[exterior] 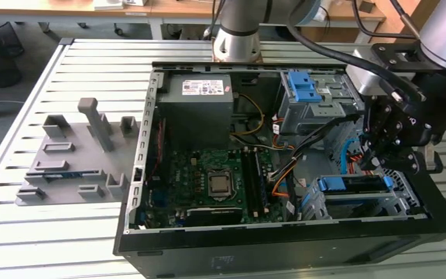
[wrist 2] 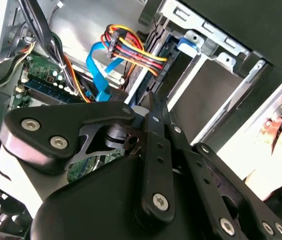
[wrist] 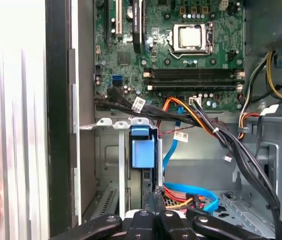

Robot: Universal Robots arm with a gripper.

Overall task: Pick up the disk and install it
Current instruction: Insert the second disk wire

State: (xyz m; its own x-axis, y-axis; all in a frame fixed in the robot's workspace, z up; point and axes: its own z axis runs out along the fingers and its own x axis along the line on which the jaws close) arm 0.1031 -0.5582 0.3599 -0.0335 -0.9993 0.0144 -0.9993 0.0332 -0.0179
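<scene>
The disk, in its blue plastic carrier, sits in the drive cage at the corner of the open computer case on the exterior view's right. In the first wrist view its blue carrier handle stands in the cage slot. My black gripper hangs just above the cage, close over the disk. Its fingertips are pressed together with nothing between them in both wrist views: gripper, gripper.
Bundled cables and a flat blue cable cross the case beside the cage. The motherboard, a grey power-supply box and a blue latch fill the case. A grey fixture lies outside. A person's hand rests on the table.
</scene>
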